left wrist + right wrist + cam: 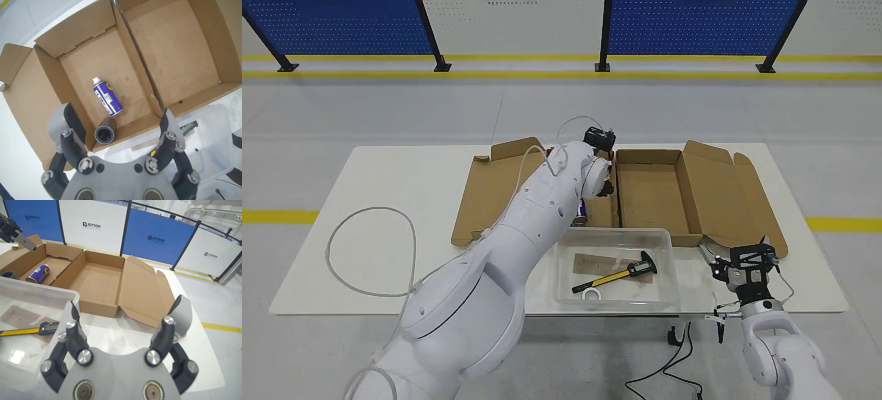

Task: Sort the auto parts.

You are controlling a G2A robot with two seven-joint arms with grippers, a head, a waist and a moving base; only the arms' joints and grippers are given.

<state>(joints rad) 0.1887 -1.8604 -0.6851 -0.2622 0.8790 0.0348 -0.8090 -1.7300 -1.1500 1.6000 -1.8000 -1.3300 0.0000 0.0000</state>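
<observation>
Your left gripper (117,110) is closest, jaws spread and holding nothing, above the left cardboard box (75,37). A dark metal sleeve (105,131) and a purple spray can (107,96) already lie close together in that box.

The part left for you is the digital caliper (28,329), flat on the floor of the clear plastic bin (47,287). It looks stiff, light and slick along its yellow beam. I would pinch it across the black display head, its thickest part.

Your right gripper (126,303), also wide open, hangs beside the bin, facing the right cardboard box (98,279). Everything rests on a white table (392,200) with a loose cable (329,248). Beyond it are blue fence panels (342,25) and yellow floor lines (272,216).
</observation>
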